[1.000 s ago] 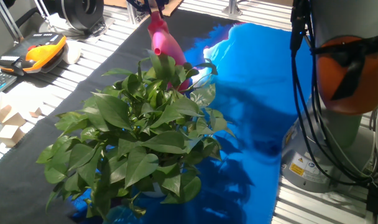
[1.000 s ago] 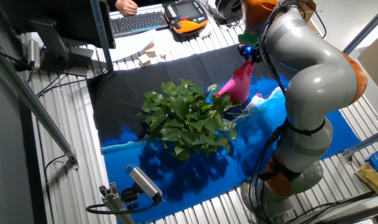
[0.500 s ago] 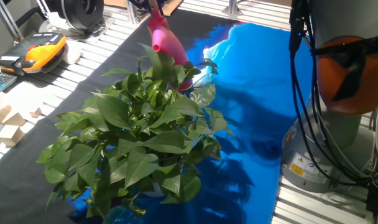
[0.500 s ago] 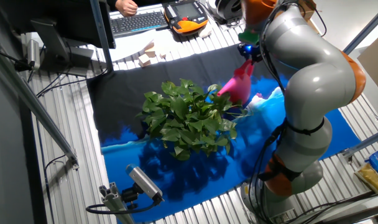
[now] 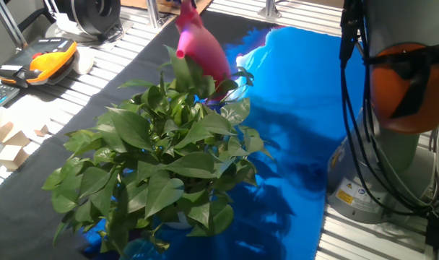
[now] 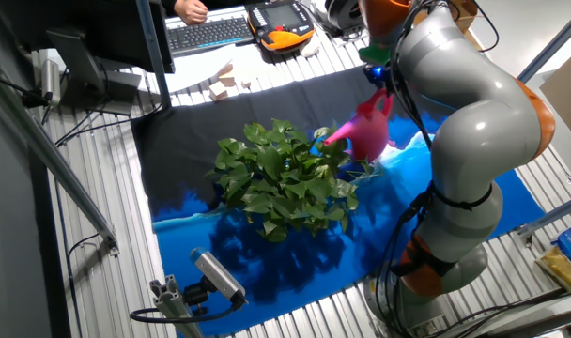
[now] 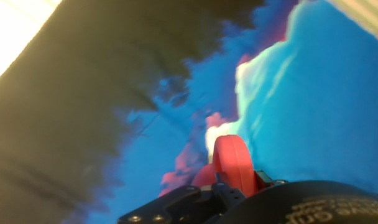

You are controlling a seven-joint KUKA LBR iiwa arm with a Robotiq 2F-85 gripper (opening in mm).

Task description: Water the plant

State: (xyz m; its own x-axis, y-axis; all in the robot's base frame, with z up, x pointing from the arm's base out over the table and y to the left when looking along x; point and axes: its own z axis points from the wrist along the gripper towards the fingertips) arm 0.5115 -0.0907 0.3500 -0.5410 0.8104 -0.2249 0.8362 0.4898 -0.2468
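The plant [image 5: 162,152] is a wide bush of glossy green leaves standing where the black cloth meets the blue cloth; it also shows in the other fixed view [image 6: 285,178]. A pink watering can [image 5: 201,47] hangs tilted over the plant's far edge, its lower end among the leaves. In the other fixed view the can [image 6: 365,131] hangs under my gripper [image 6: 379,83]. In the hand view the can's handle [image 7: 231,163] sits right at the gripper body, so the gripper is holding the can. The fingertips are hidden.
An orange teach pendant [image 5: 50,54] and wooden blocks [image 5: 10,144] lie on the slatted table at the left. A keyboard [image 6: 210,33] lies at the back. My arm's base [image 5: 378,180] stands at the right. A camera on a stand [image 6: 215,277] sits at the front edge.
The gripper has shifted the pink watering can slightly to the right and lifted it a little. The plant has not moved.
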